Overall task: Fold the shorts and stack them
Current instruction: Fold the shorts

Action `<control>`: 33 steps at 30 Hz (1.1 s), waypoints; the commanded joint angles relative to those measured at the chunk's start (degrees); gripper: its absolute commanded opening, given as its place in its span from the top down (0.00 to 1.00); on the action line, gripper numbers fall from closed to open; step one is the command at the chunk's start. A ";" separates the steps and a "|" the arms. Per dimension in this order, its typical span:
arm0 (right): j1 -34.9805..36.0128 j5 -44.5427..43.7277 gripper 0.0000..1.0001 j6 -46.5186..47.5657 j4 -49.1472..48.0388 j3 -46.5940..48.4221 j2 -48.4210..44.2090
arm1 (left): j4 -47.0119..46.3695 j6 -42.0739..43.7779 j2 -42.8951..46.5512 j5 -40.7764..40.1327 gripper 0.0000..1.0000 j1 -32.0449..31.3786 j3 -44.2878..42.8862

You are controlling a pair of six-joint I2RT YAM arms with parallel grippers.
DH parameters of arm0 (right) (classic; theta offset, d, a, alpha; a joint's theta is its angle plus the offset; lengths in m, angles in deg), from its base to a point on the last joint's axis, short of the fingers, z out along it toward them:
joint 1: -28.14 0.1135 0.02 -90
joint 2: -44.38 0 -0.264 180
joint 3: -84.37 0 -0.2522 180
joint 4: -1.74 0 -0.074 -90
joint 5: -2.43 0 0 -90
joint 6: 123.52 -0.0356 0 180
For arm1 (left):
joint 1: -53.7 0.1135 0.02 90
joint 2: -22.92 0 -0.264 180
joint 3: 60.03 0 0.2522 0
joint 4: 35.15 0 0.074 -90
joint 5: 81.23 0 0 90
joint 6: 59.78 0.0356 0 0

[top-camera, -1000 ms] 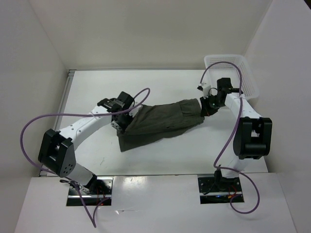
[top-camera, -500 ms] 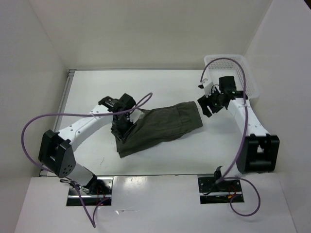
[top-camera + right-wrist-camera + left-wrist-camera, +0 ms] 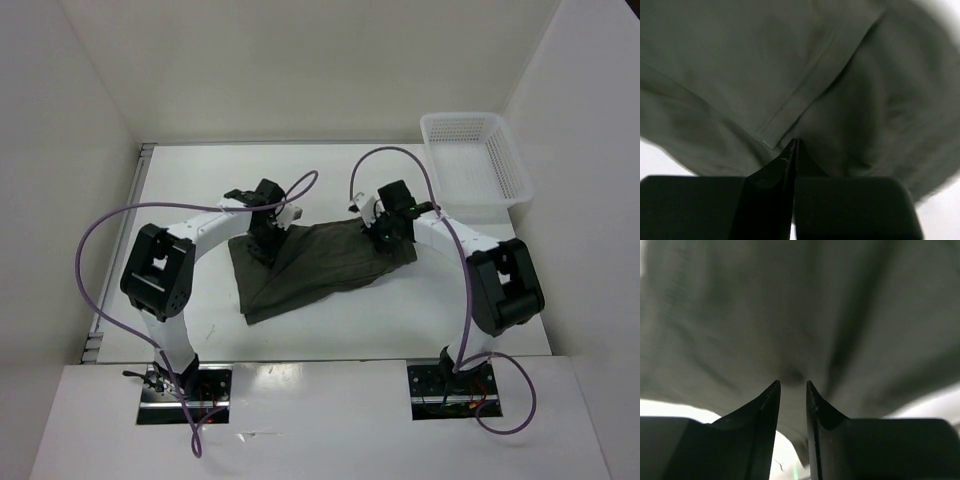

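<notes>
White walls (image 3: 300,70) box in a white table (image 3: 180,180), seen from above.

Near the middle of the table lie the shorts (image 3: 320,265), dark olive green and soft. They are spread flat in a rough, slanting oblong, lower at the left end and higher at the right. Long creases run along the cloth, and the near-left corner comes to a loose point. Up close, the fabric shows a fine weave, a stitched hem and deep, shadowed wrinkles.

The left arm (image 3: 200,225) reaches in over the shorts' far-left edge, and the right arm (image 3: 455,238) over their far-right edge. A white mesh basket (image 3: 460,117) stands at the far right corner, well apart from the shorts.

The left gripper (image 3: 264,245) is slightly open, its tips against the cloth. Its fingers (image 3: 765,410) leave only a narrow slit, with a dimple in the fabric at the tips. The right gripper (image 3: 384,236) has its fingers (image 3: 775,170) pressed together, tips against the cloth just beside the hem. Whether any fabric is nipped between them cannot be told. Purple cables (image 3: 100,260) loop from both arms.
</notes>
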 commanded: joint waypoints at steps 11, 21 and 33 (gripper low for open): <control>-3.04 -19.39 1.00 -4.37 -6.98 -3.81 7.58 | -9.34 0.19 -16.03 -6.67 0.66 16.97 -8.28; -1.11 -7.46 1.00 -2.96 -1.27 7.34 0.12 | -5.29 0.19 -9.30 -6.58 0.64 12.93 -18.58; 14.89 2.13 1.00 -4.37 -8.65 17.27 15.12 | -0.90 0.19 -0.86 9.14 0.64 8.27 -4.35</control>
